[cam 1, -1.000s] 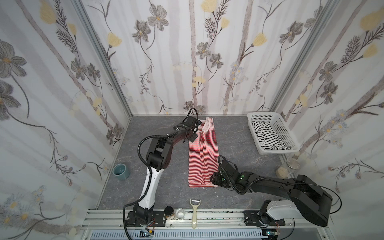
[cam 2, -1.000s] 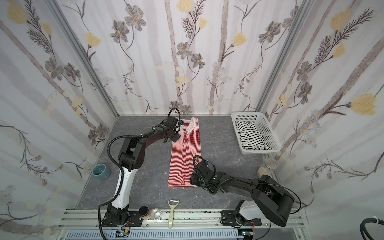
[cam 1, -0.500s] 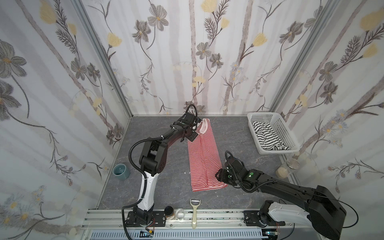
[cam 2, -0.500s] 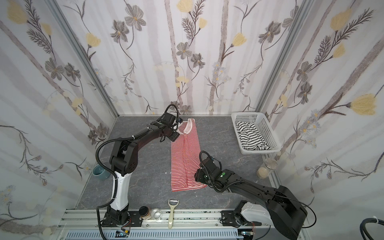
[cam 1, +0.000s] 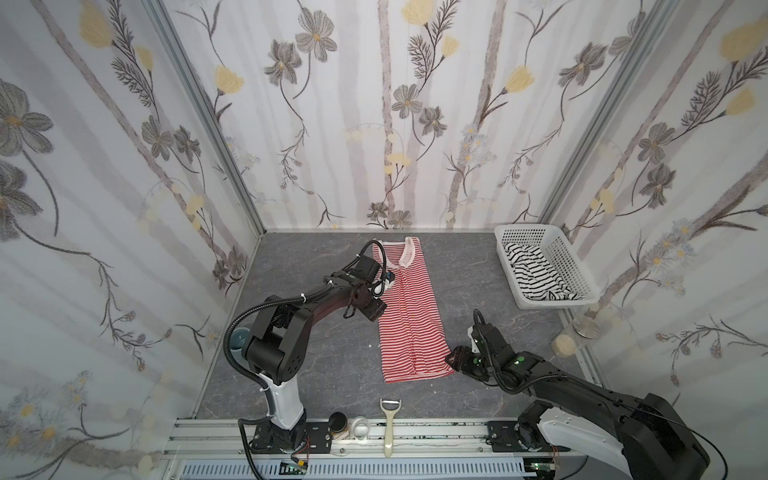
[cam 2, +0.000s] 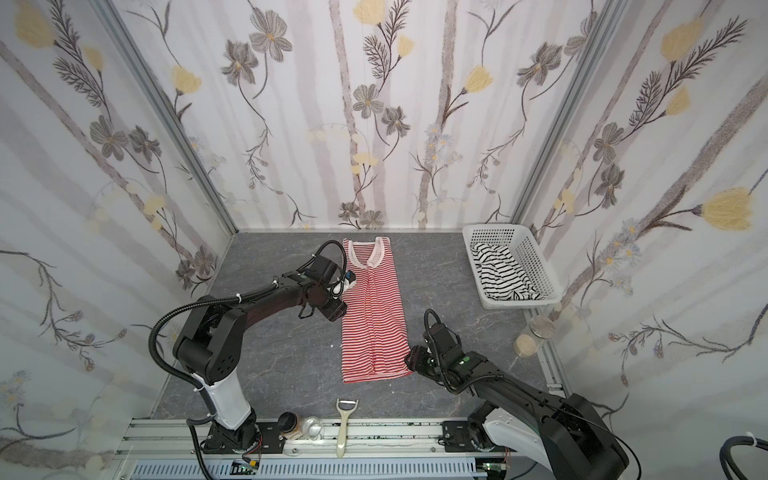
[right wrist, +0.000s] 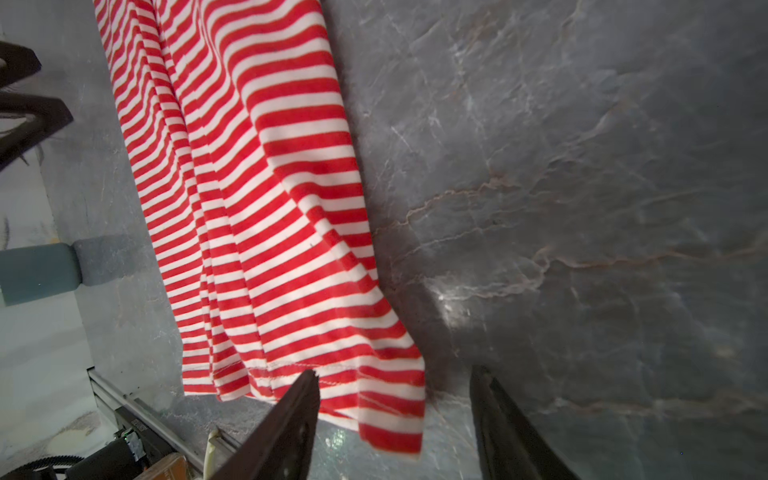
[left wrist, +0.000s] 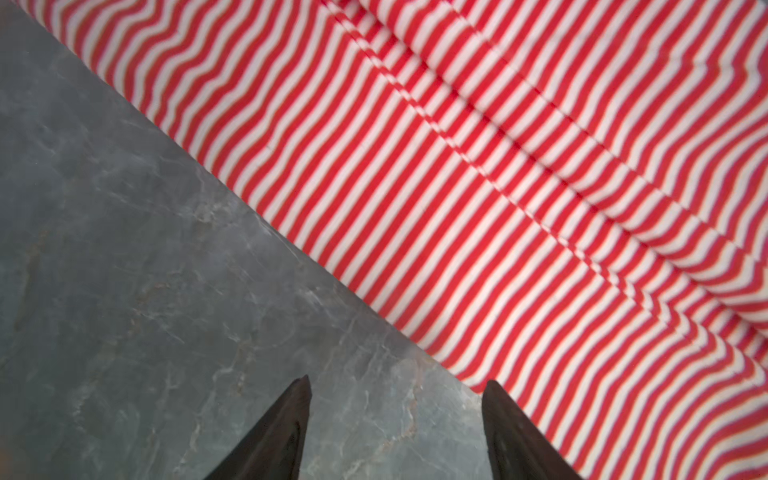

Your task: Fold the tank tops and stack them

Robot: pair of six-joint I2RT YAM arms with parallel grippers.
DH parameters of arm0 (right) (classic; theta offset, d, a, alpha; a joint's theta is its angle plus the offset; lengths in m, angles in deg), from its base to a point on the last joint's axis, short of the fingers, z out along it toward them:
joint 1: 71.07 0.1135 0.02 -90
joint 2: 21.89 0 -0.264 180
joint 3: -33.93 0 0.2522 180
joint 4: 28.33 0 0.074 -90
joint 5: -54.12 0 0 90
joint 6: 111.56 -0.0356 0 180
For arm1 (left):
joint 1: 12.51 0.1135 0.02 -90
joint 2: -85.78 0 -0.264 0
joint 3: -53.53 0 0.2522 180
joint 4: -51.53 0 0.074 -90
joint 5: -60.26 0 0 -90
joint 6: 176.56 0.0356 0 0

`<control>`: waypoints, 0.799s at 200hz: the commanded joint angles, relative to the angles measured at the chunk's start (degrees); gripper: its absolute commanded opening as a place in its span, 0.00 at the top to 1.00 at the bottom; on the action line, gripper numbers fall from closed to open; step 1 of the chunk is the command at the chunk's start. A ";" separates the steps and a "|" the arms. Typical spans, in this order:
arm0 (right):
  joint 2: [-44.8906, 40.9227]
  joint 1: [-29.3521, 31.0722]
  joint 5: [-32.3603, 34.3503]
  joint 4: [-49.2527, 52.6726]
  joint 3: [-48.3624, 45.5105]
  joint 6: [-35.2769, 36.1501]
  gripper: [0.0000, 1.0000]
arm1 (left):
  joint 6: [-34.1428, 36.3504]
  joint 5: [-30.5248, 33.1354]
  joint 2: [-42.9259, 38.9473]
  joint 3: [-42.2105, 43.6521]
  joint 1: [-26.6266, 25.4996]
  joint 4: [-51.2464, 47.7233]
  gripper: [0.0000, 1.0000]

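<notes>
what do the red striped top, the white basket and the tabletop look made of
Red-and-white tank top: soft matte knit, probably cotton jersey; it lies limp in ripples and folds.
White basket: moulded plastic, slightly glossy; stiff walls with regular perforations.
Tabletop: grey with pale veins and faint sheen; stone or printed laminate, cannot tell.

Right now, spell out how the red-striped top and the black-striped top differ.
The red-striped top lies stretched out long on the grey table; the black-striped top sits bunched in the white basket. The red-striped top's neckline shows; the black-striped top's cannot be made out. Both are striped on white.
</notes>
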 commanded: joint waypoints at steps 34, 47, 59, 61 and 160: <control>0.93 0.00 -7.39 -9.19 -4.39 -2.81 0.47 | 2.43 -2.60 -9.53 9.29 -3.42 3.25 0.32; 0.49 -0.06 -7.69 -8.78 -4.58 -3.04 0.49 | 2.99 -1.20 -9.98 10.62 -4.61 3.34 0.32; -0.65 -0.13 -7.52 -8.21 -4.88 -3.11 0.50 | 3.50 -0.04 -10.09 11.52 -5.47 3.41 0.32; -0.87 -0.14 -7.52 -8.19 -5.01 -3.19 0.50 | 3.59 0.01 -10.13 11.70 -5.57 3.42 0.32; 0.75 -1.39 -10.28 -17.37 -8.96 -6.91 0.65 | 3.94 -2.56 -10.38 12.77 -9.28 3.34 0.32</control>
